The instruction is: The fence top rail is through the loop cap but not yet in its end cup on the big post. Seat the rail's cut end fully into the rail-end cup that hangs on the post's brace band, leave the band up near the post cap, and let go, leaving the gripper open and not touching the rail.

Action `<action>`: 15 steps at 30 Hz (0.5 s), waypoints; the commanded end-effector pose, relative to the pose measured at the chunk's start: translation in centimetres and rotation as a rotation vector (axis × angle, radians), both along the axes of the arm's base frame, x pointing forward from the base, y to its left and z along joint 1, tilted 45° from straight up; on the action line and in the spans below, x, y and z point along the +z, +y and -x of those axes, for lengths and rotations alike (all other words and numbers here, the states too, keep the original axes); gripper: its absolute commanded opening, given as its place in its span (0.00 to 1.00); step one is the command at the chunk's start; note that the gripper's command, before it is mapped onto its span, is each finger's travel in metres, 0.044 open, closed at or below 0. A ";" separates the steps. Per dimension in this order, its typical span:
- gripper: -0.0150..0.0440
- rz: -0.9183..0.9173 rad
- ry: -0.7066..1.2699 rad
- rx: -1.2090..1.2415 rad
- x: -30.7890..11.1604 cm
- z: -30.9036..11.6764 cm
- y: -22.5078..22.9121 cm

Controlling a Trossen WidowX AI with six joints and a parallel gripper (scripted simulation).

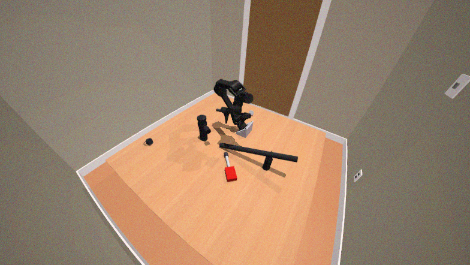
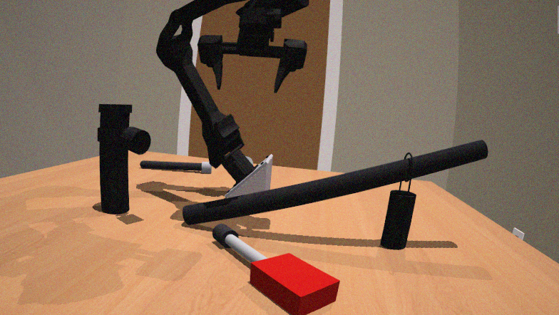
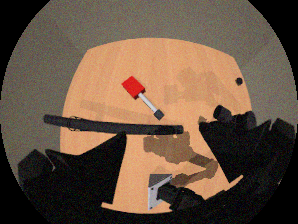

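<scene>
The black rail [image 1: 256, 151] [image 2: 332, 187] [image 3: 105, 126] slopes through the wire loop [image 2: 410, 168] above the short post [image 1: 267, 162] [image 2: 398, 219]. Its end nearer the big post is low, at or close to the table; its far end is raised. The big post [image 1: 202, 134] [image 2: 114, 176] stands upright, apart from the rail. The rail-end cup [image 1: 207, 130] [image 2: 140, 140] [image 3: 221, 112] sticks out from the brace band [image 2: 111, 134], a little below the post cap [image 2: 115, 108]. The cup's inside is too dark to make out. My gripper [image 2: 247, 90] [image 3: 164, 131] is open and empty, high above the table and clear of the rail.
A red-headed mallet [image 1: 231, 173] [image 2: 293, 271] [image 3: 133, 87] lies in front of the rail's low end. The arm's grey base plate [image 1: 245, 131] [image 2: 258, 179] is behind the rail. A dark rod [image 2: 172, 165] with a white end lies farther back. A small dark piece [image 1: 149, 141] [image 3: 239, 81] lies near the table's left edge.
</scene>
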State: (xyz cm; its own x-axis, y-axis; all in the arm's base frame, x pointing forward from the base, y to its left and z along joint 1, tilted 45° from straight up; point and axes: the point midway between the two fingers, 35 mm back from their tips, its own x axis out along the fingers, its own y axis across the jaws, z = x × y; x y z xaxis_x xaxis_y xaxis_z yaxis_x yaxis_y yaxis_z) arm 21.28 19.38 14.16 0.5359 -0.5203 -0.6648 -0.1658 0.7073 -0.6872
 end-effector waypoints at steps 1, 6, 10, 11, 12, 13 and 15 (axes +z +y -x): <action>1.00 0.017 -0.012 0.005 0.4 -0.1 -0.2; 1.00 0.179 0.083 0.140 2.5 -1.6 -2.8; 1.00 0.393 0.220 0.293 5.1 -2.8 -6.3; 1.00 0.449 0.258 0.329 5.7 -3.0 -7.3; 1.00 0.505 0.298 0.364 6.4 -3.2 -8.2; 1.00 0.560 0.340 0.397 7.0 -3.4 -9.1; 1.00 0.671 0.429 0.461 8.3 -3.5 -11.1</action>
State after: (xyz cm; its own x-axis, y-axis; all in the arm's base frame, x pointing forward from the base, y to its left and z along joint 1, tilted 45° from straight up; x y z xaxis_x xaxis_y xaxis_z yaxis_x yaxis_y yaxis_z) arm 24.24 12.67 19.70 0.5680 -0.6041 -0.5589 -0.5104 0.2740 -0.8151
